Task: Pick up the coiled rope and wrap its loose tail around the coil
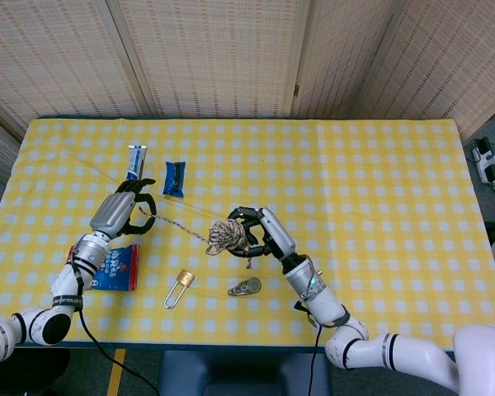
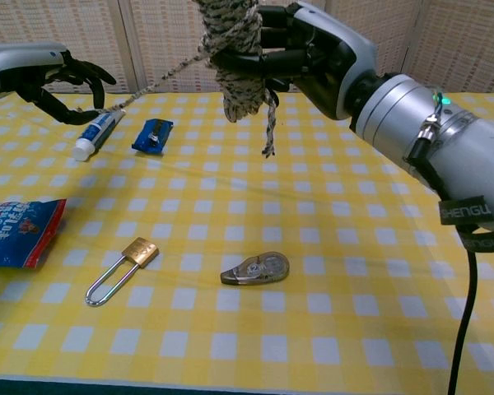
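My right hand [image 1: 260, 233] [image 2: 300, 53] grips the coiled rope [image 1: 226, 237] [image 2: 232, 49] and holds it up above the table. A short end dangles below the coil. The loose tail [image 1: 177, 224] [image 2: 152, 82] runs taut leftward from the coil to my left hand [image 1: 120, 214] [image 2: 41, 78], which pinches its far end above the table near the toothpaste tube.
On the yellow checked tablecloth [image 1: 379, 190] lie a toothpaste tube [image 1: 134, 161] [image 2: 98, 132], a blue packet [image 1: 175, 176] [image 2: 152, 136], a red-blue snack pack [image 1: 114, 268] [image 2: 16, 232], a brass padlock [image 1: 178, 286] [image 2: 119, 269] and a correction tape dispenser [image 1: 244, 286] [image 2: 256, 268].
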